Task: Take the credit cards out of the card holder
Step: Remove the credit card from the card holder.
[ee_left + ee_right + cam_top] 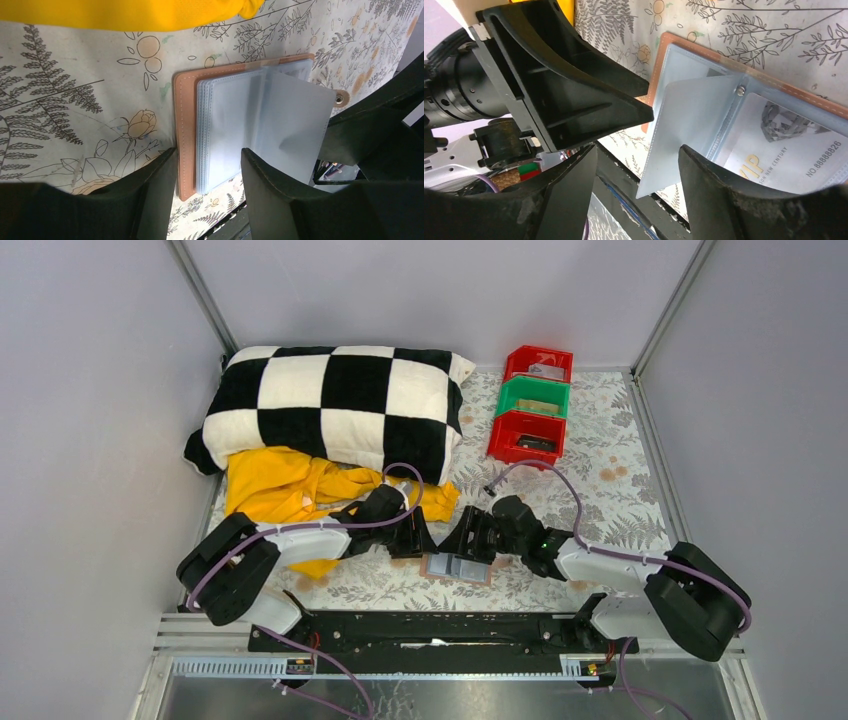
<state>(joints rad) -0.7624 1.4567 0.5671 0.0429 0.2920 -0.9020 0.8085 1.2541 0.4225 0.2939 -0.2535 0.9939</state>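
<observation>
The card holder (458,567) lies open on the floral tablecloth between my two grippers; it has a tan leather edge (186,125) and a stack of clear sleeves (225,125). One sleeve page (684,125) stands lifted. A credit card (784,145), pale grey with gold VIP lettering, sits inside a flat sleeve. My left gripper (207,170) is open over the holder's near corner, one finger beside the leather edge and the other above the sleeves. My right gripper (639,175) is open, and the lifted page's free corner hangs between its fingers unpinched. The left gripper (574,90) is close opposite.
A black-and-white checked pillow (335,410) and a yellow cloth (285,490) lie at the back left. Red and green bins (530,405) stand at the back right. The black base rail (440,630) runs just in front of the holder.
</observation>
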